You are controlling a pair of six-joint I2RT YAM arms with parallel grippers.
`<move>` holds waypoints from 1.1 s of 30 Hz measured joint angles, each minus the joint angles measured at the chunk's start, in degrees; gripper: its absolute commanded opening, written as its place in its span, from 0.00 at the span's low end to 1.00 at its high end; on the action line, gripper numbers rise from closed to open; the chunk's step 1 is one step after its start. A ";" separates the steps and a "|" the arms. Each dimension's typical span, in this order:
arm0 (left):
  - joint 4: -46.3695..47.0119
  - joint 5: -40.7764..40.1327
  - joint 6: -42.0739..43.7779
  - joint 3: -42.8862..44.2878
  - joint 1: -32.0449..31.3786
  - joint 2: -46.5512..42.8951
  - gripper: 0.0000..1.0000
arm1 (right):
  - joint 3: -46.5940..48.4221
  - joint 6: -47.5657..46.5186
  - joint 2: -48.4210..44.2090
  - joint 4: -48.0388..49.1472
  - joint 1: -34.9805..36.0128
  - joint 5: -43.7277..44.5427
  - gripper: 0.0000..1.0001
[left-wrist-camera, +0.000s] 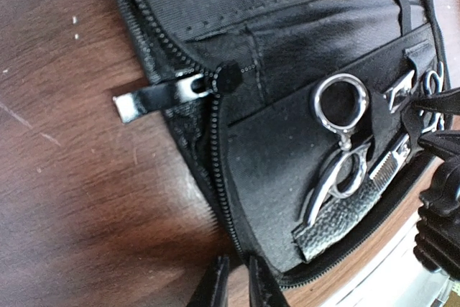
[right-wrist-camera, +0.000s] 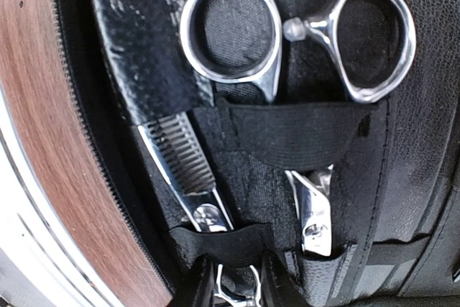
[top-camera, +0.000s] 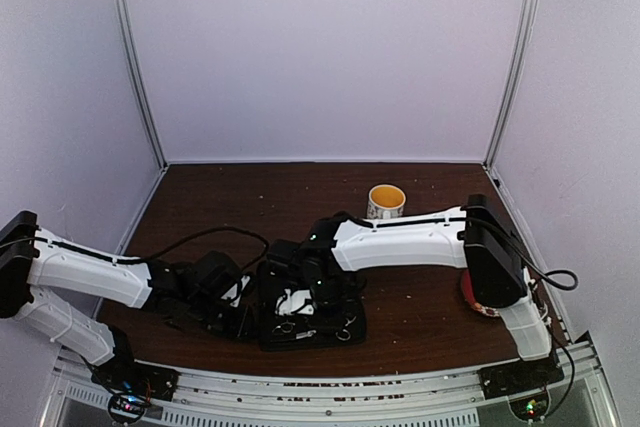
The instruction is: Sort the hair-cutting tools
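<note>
- Our right gripper [right-wrist-camera: 231, 289] has its jaws closed on the silver handle end of the toothed scissors [right-wrist-camera: 185, 167]. That handle fills the gap between the two fingers.
- From the grip, the toothed scissors run away from the fingers. Their pivot screw sits just beyond the tips, by a narrow black band. The serrated blade follows, its end tucked beneath a pebbled flap [right-wrist-camera: 136, 41] of the black case [right-wrist-camera: 424, 141].
- Just beside them lie the plain scissors [right-wrist-camera: 313, 210], turned the other way. Their two bright ring handles are far from the right gripper and their shanks pass under an elastic strap [right-wrist-camera: 287, 134]. The pivot drops into a pocket near the gripper's right-hand finger.
- Both pairs are polished silver metal and lie flat inside the open case. The case sits on the brown table [top-camera: 250, 197] near its front edge, between the two arms.
- Our left gripper [left-wrist-camera: 236, 285] hangs at the case's zipped rim, its fingers nearly together. The rim runs toward the slit between them, and we cannot tell whether they pinch it. In the left wrist view, the plain scissors' rings lie up and to the right, well inside the case.
- The zip pull [left-wrist-camera: 154, 97] rests out on the wood.
- A mug [top-camera: 386, 200] stands well behind the case.
</note>
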 measured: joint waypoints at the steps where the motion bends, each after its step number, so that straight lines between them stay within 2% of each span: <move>1: 0.00 -0.02 0.02 0.00 0.00 0.00 0.11 | -0.24 -0.17 -0.13 0.17 -0.07 -0.15 0.27; 14: -0.09 -0.26 0.09 0.02 -0.02 -0.11 0.12 | -16.55 -4.72 -15.56 7.82 -4.28 0.72 0.31; 18: -0.09 -0.26 0.09 0.02 -0.02 -0.11 0.12 | -19.50 -5.70 -15.78 10.05 -4.79 1.73 0.38; 28: 0.15 -0.20 -0.07 -0.07 -0.02 -0.31 0.08 | -20.06 -6.05 -13.55 12.79 -3.52 1.88 0.35; 33: 1.44 0.00 -0.39 -0.85 0.00 -0.55 0.08 | -20.11 -5.09 -12.04 13.94 -2.43 4.85 0.35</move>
